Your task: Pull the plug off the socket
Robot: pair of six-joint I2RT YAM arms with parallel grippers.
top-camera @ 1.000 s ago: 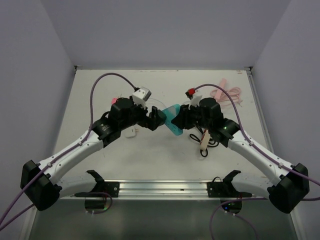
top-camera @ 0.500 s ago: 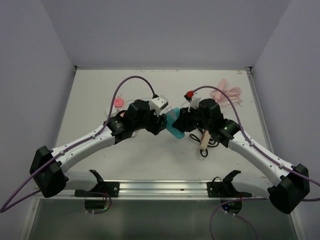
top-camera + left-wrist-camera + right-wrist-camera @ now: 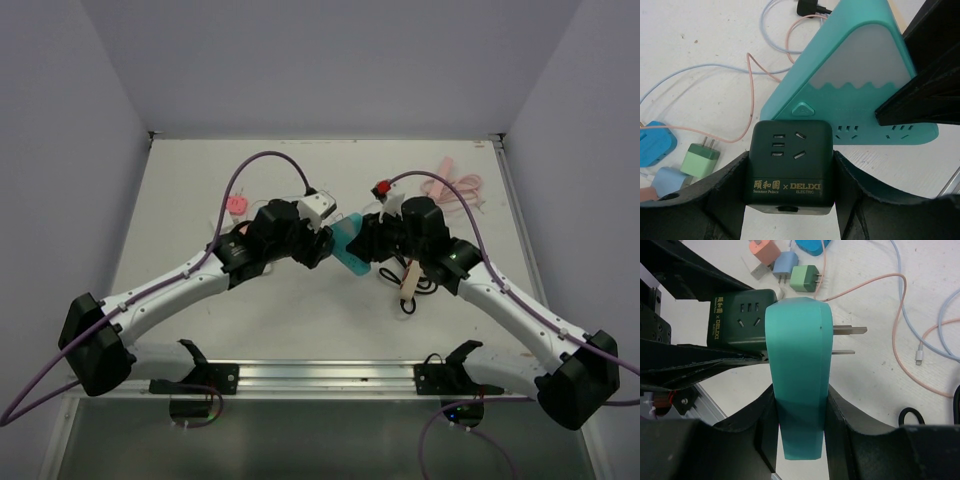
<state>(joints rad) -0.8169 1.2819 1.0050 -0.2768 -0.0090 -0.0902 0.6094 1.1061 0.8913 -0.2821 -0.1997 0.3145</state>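
Near the middle of the bench [image 3: 200, 200], the left tool [image 3: 790, 210] is clamped on the sides of a dark green cube plug [image 3: 790, 155]. The right tool [image 3: 800, 425] is clamped across the teal mountain-shaped socket [image 3: 797, 365]. In the right wrist view the cube sits against the socket's face at nine o'clock, and the socket's own bare prongs [image 3: 850, 330] jut toward three o'clock. We cannot tell whether the cube's pins are seated or free.

We judge a skewed pull to be the main risk. The arms meet at an angle, so tugging off-axis could bind or bend the pins. The teal body tapers and may slide out of the right tool. Its prongs are well above the pink cable [image 3: 901, 305] at three o'clock.
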